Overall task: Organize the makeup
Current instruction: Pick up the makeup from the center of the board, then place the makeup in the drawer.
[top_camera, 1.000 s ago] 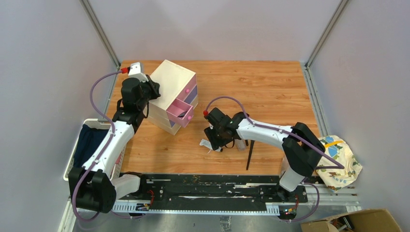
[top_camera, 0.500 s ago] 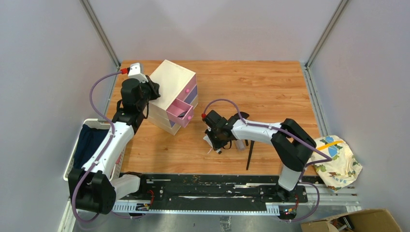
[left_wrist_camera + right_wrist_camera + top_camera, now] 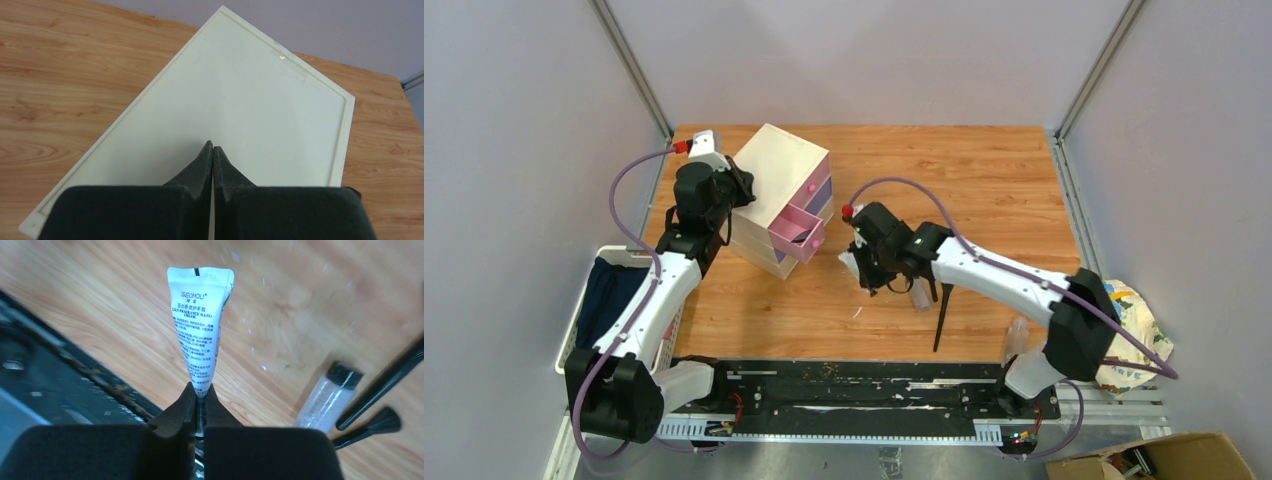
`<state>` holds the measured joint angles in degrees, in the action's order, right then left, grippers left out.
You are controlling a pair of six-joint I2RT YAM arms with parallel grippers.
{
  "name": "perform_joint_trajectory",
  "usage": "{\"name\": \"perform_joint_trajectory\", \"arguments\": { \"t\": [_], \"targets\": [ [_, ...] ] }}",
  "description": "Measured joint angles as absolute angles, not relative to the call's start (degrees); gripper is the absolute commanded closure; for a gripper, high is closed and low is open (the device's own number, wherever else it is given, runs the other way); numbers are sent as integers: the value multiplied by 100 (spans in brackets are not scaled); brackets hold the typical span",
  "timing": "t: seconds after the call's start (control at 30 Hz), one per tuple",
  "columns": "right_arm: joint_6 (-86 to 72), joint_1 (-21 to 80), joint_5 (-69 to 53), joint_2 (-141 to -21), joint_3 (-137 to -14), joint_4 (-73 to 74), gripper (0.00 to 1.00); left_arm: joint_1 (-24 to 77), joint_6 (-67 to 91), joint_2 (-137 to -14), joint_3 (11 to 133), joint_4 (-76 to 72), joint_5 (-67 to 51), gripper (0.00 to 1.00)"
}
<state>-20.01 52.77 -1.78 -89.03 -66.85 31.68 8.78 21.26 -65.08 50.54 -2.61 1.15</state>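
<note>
Your right gripper (image 3: 200,391) pinches the white squeeze tube (image 3: 200,315) between its jaws; your left gripper (image 3: 213,150), jaws pressed together, sits over the cream box (image 3: 260,105)

The box (image 3: 779,195) is sitting left rear on the table (image 3: 964,180). The tube (image 3: 200,325) is hanging to its right. A bottle (image 3: 325,397) and brushes (image 3: 382,385) are lying further right.
</note>
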Motion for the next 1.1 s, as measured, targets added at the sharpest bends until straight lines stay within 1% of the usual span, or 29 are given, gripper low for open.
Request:
{"name": "perform_joint_trajectory", "arguments": {
  "t": [0.1,0.2,0.33,0.43,0.57,0.77,0.87,1.1],
  "targets": [
    [-1900,5277,-172,-8475,-7540,3452,100,878,2126,-6508,5054,-261,113,100],
    [-1732,5280,-139,-8329,-8475,3778,100,878,2126,-6508,5054,-261,113,100],
    [-1509,5290,-45,-8449,-9452,4259,100,878,2130,-6508,5054,-261,113,100],
    [-1441,5288,-305,-8707,-10044,4582,100,878,2132,-6506,5054,-250,113,100],
    [-1496,5288,-1059,-9122,-10449,4735,100,878,2132,-6473,5054,-209,117,100],
    [-1798,5288,-2110,-9644,-10503,4810,100,878,2130,-6388,5054,-73,130,100],
    [-1966,5284,-2517,-9896,-10742,4812,100,878,2130,-6383,5054,-69,130,100],
    [-2648,5113,-3568,-10130,-11024,4574,100,878,2130,-6320,5054,25,145,100]
  ]
}}
